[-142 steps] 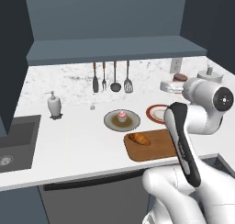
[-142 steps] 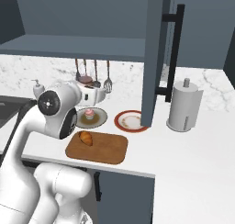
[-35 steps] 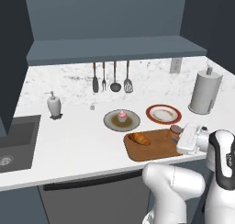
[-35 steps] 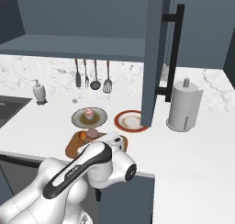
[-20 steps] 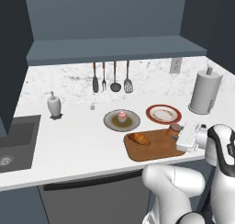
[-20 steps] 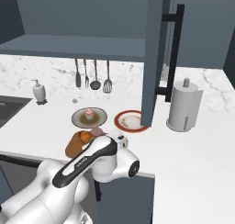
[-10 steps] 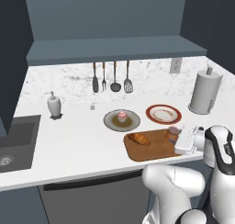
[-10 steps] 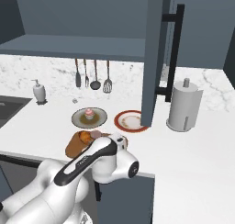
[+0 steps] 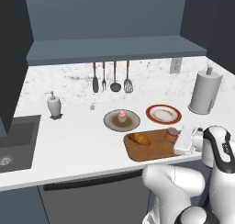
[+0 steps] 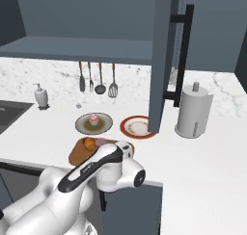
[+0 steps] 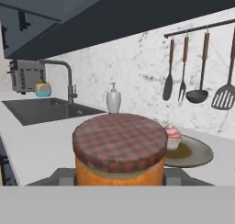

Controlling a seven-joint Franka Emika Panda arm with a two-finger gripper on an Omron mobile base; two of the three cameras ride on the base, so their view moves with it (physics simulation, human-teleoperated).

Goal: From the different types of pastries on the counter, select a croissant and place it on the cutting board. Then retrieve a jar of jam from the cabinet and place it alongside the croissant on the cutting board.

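My gripper (image 11: 119, 176) is shut on the jar of jam (image 11: 119, 149), an orange jar with a dark reddish lid, its grey fingers (image 11: 62, 176) on either side. The jar (image 9: 171, 132) hangs low at the right end of the brown cutting board (image 9: 153, 150), held by the gripper (image 9: 175, 139); I cannot tell whether it touches the board. The golden croissant (image 9: 139, 138) lies on the board's left part, also seen as croissant (image 10: 88, 143) beside the jar (image 10: 100, 142). A pink-frosted cupcake (image 9: 121, 115) sits on a dark plate (image 9: 112, 123) behind the board.
A red-rimmed plate (image 9: 163, 113) lies right of the cupcake's plate, with a paper-towel roll (image 9: 204, 92) further right. Utensils (image 9: 111, 78) hang on the back wall. A soap dispenser (image 9: 54, 105) and dark sink (image 9: 13, 142) are to the left. An open cabinet door (image 10: 164, 60) hangs above the counter.
The gripper has sunk a little and shifted slightly left with the jar, closer to the board's right end. The croissant and cupcake have stayed put.
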